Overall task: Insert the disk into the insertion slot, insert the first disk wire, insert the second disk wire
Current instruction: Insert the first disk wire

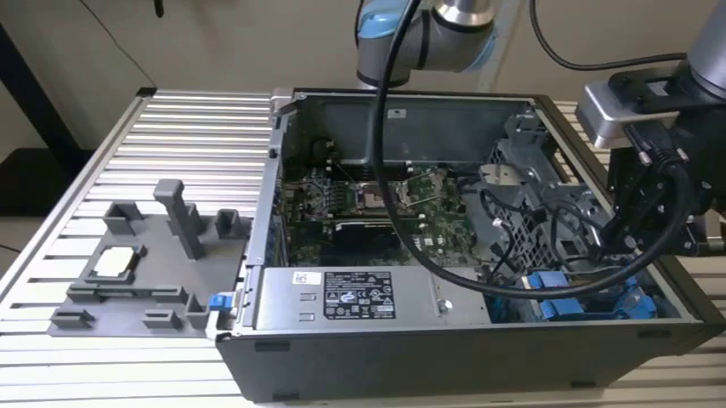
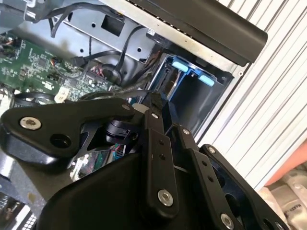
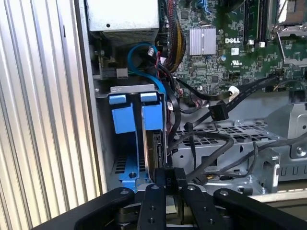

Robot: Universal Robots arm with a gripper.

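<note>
Directly ahead of the gripper, its fingers nearly closed, the disk stands edge-on in the insertion slot at the case corner, long axis running away.

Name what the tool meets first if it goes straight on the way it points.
Probably the disk, standing edge-on in the slot just ahead of the tool; depth is hard to judge.
</note>
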